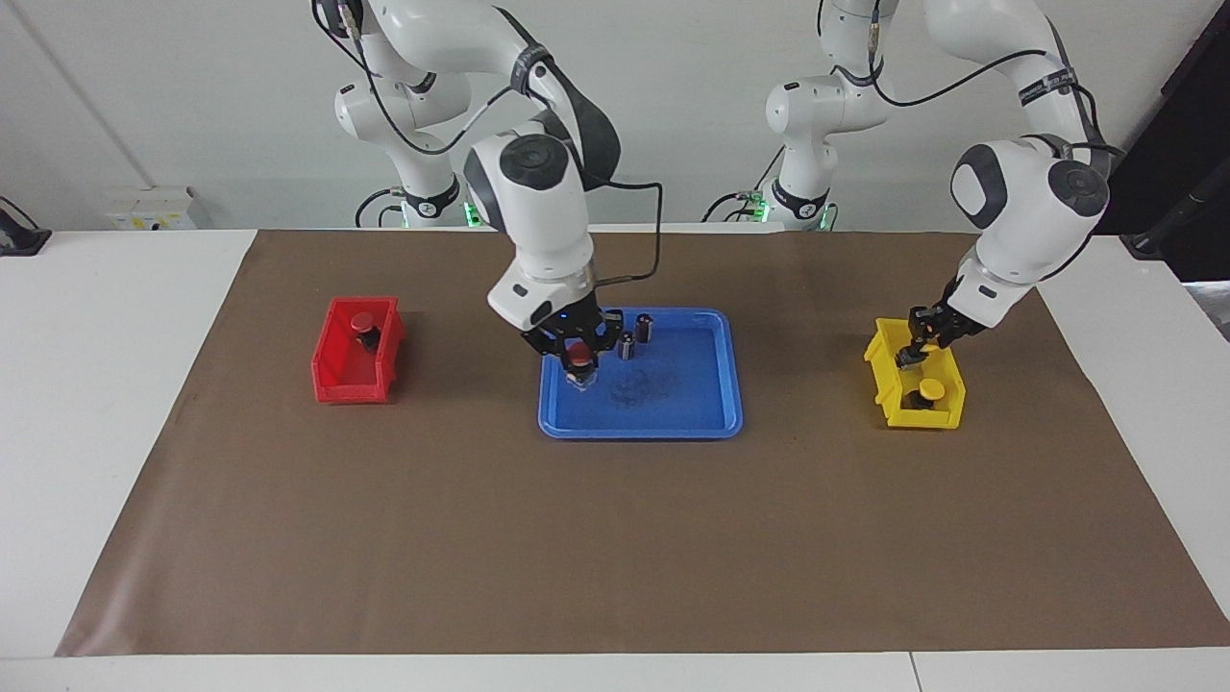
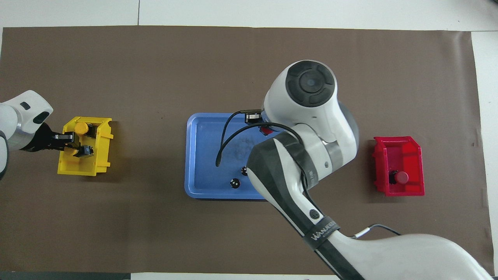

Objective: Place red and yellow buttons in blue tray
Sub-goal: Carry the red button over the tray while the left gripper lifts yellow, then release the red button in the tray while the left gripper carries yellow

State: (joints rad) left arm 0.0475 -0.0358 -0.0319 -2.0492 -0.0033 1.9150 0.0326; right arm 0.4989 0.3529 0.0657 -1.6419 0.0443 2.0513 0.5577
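Observation:
My right gripper (image 1: 578, 369) is shut on a red button (image 1: 578, 357) and holds it well above the blue tray (image 1: 694, 406), at the tray's end toward the right arm. In the overhead view the arm covers most of it; only a bit of the red cap (image 2: 266, 130) shows. The second red button (image 1: 362, 324) sits in the red bin (image 1: 338, 378). My left gripper (image 1: 917, 343) is over the yellow bin (image 1: 889, 386). One yellow button (image 1: 929, 389) lies in that bin. The other yellow button is hidden at the gripper.
Two dark capless cylinders (image 1: 645, 327) (image 1: 626, 345) stand in the tray near its edge nearer the robots. The red bin (image 2: 412, 149) is toward the right arm's end and the yellow bin (image 2: 102, 155) toward the left arm's end. Brown paper (image 1: 615, 538) covers the table.

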